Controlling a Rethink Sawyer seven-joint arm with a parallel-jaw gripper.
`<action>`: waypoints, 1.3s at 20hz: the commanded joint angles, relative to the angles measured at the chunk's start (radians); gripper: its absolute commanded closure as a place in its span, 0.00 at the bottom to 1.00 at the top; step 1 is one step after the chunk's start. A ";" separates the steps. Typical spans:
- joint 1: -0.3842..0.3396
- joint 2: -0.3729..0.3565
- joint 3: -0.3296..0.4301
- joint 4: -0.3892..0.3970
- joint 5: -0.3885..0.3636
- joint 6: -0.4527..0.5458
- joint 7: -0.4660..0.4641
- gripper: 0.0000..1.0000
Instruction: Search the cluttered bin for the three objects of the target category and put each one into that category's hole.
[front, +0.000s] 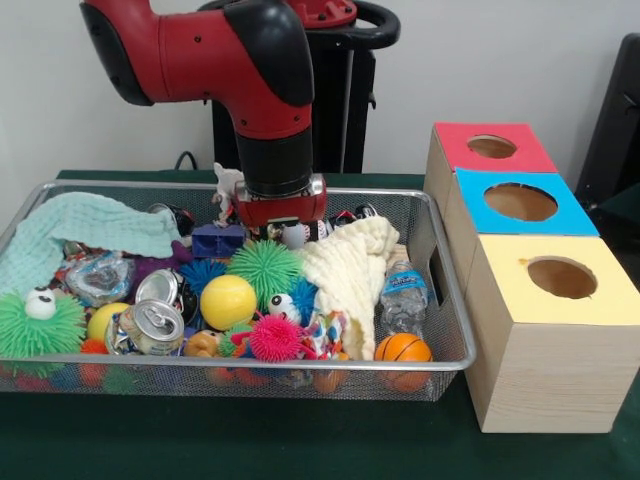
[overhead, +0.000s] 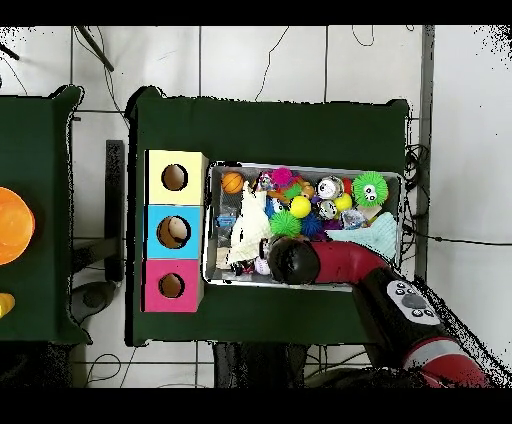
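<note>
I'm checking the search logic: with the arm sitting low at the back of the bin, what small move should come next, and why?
Probably lift slightly: the gripper sits low among clutter at the mesh bin's back, beside the cream cloth, fingers hidden, with nothing visibly held.

one camera sits low and close, looking across the silver wire mesh bin (front: 445, 300) toward the red and black robot arm (front: 240, 70). the other camera hangs high up and looks straight down, far away, so things look small. both see the bin (overhead: 212, 225), the arm (overhead: 340, 265), and the wooden box with red, blue and yellow tops (front: 530, 290) (overhead: 175, 230).
</note>
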 joint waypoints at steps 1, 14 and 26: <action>-0.034 -0.031 0.092 -0.157 0.049 0.124 -0.029 0.00; -0.023 -0.034 0.092 -0.211 0.048 0.289 -0.058 0.00; -0.031 -0.025 0.099 -0.246 0.048 0.348 -0.090 0.00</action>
